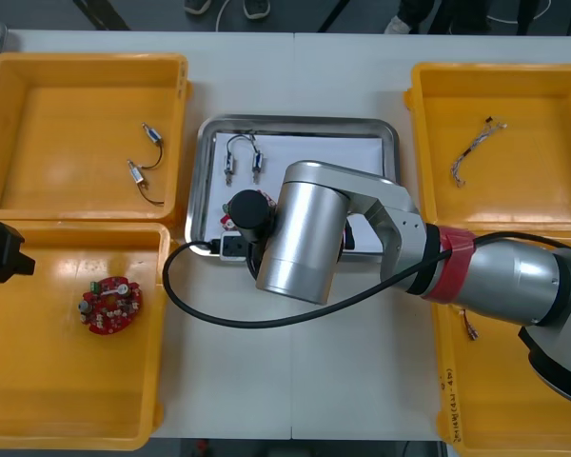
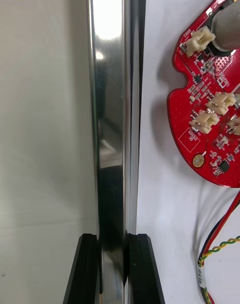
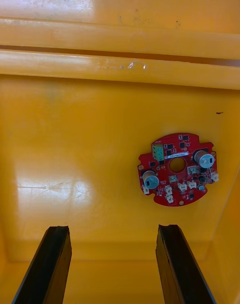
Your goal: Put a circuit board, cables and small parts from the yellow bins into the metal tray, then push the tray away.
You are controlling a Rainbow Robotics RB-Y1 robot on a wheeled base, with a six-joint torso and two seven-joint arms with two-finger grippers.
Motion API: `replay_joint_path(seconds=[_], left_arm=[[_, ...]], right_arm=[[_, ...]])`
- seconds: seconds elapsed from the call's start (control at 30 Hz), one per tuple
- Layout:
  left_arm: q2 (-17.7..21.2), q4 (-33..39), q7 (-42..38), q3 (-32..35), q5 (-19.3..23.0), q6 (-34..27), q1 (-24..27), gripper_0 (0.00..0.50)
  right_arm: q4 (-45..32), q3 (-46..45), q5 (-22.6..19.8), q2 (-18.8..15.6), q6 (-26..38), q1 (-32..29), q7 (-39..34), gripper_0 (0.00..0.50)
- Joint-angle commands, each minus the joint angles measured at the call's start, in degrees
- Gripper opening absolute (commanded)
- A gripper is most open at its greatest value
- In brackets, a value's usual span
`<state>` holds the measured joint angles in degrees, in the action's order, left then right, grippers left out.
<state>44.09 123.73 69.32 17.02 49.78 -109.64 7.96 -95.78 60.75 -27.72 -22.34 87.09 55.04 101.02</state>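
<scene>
- The right arm (image 1: 300, 233) lies across the metal tray (image 1: 295, 124) and hides most of its near half. The right gripper (image 2: 114, 240) is under it (the wrist camera settles the matter). Its fingers are clenched on the tray's rim close to the middle of the near side, one outside the wall and one inside.
- The light table (image 1: 343, 381) carries everything, and dark floor lies beyond its far edge.
- Four yellow bins flank the tray, two at each side.
- The left gripper (image 3: 112, 229) hangs over the near-left bin (image 1: 38, 381) with its fingers released and standing apart. A loose circuit board (image 1: 111, 305) lies flat on the bin floor.
- Inside the tray, the tray's circuit board (image 2: 210, 109) lies on the white lining near the gripped rim, partly cut off. A red and yellow cable (image 2: 220, 246) trails beside it.
- A twisted cable (image 1: 476, 148) lies in the far-right bin (image 1: 533, 105).
- Small metal parts (image 1: 243, 157) sit in the tray's far-left corner, and spare metal parts (image 1: 145, 164) lie in the far-left bin (image 1: 57, 124).
</scene>
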Motion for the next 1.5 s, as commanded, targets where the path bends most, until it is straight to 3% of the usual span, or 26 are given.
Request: replay_joint_path(seconds=[0.03,1.5], left_arm=[[2.3,1.7,3.5,1.6,0.5,-0.4,-1.0,0.5],[2.3,1.7,3.5,1.6,0.5,-0.4,-1.0,0.5]], right_arm=[[1.0,0.8,-0.6,-0.9,-1.2,4.1,2.0,0.0],[17.2,0.9,0.4,-0.9,-17.2,13.0,9.6,0.0]])
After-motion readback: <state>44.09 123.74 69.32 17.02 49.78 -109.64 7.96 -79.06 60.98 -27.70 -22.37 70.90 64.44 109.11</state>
